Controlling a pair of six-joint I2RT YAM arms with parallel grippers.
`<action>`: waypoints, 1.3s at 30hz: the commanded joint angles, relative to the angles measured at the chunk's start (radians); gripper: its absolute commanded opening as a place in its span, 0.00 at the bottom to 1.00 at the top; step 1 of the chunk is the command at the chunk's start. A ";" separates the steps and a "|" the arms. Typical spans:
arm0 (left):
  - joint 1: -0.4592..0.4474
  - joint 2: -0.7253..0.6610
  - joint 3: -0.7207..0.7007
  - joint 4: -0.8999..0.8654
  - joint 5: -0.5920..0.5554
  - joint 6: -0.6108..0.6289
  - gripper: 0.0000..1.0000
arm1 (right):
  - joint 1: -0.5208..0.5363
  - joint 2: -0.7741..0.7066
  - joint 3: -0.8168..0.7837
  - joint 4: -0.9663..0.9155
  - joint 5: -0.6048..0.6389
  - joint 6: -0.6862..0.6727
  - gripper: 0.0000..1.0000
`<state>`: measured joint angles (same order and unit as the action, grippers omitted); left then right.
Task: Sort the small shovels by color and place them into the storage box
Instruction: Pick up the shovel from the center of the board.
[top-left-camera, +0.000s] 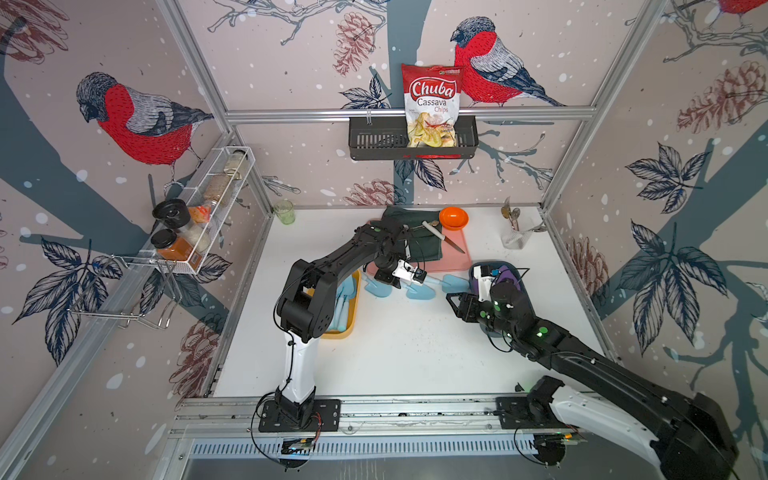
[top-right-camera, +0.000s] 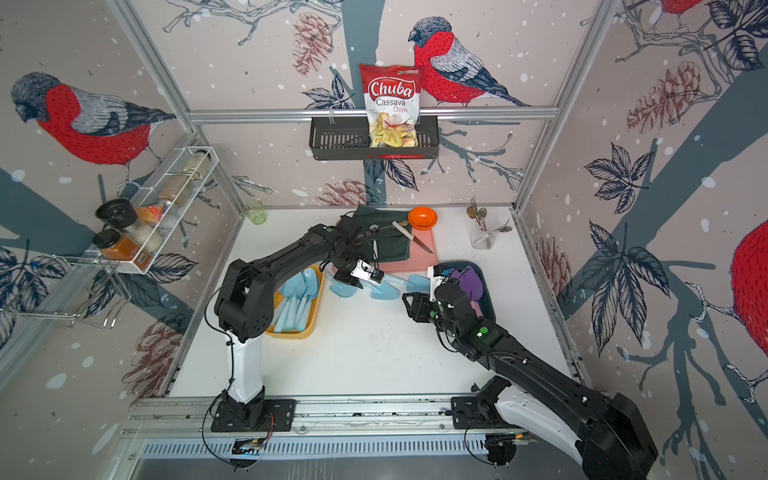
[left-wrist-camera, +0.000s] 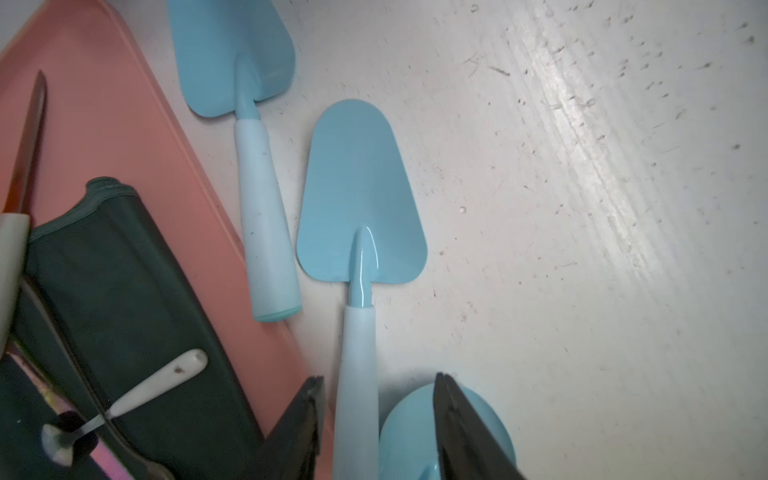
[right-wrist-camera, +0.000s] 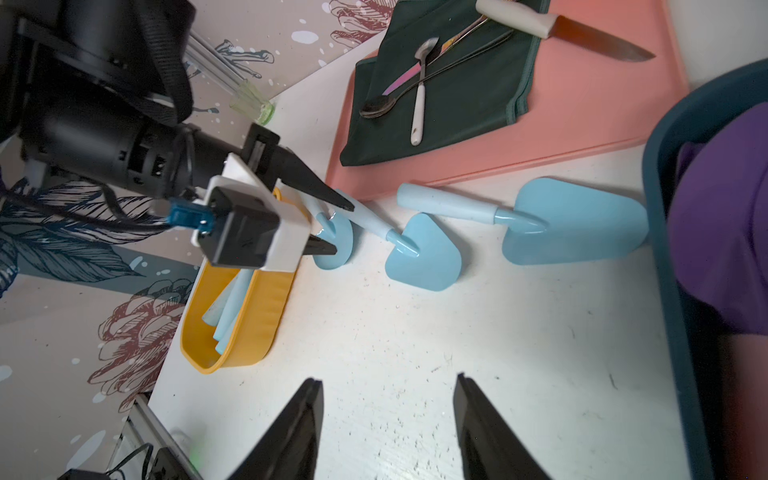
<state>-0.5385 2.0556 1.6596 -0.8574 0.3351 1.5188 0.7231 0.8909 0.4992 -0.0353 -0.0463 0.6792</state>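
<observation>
On the white table (top-left-camera: 407, 353), the yellow box (right-wrist-camera: 257, 316) holds light blue shovels (top-right-camera: 297, 295) and the dark blue box (right-wrist-camera: 660, 249) holds purple shovels (top-right-camera: 469, 280). Three loose shovels (right-wrist-camera: 573, 220) lie between the boxes, along the pink board (left-wrist-camera: 104, 104). The left gripper (left-wrist-camera: 376, 376) stands parted astride the middle shovel (left-wrist-camera: 359, 199), at its handle. The right gripper (right-wrist-camera: 386, 378) hangs half open over bare table nearby.
</observation>
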 joint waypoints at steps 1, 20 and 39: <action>-0.011 0.034 0.013 -0.013 -0.040 0.002 0.46 | -0.004 -0.031 -0.021 0.050 -0.063 -0.028 0.55; -0.034 0.102 -0.058 0.175 -0.085 -0.019 0.37 | -0.005 -0.057 -0.036 0.014 -0.063 -0.033 0.55; -0.054 0.045 -0.117 0.198 -0.164 -0.087 0.00 | -0.005 -0.057 -0.036 0.002 -0.050 -0.041 0.54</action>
<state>-0.5892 2.1265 1.5589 -0.6312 0.2001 1.4693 0.7181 0.8349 0.4633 -0.0315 -0.1036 0.6537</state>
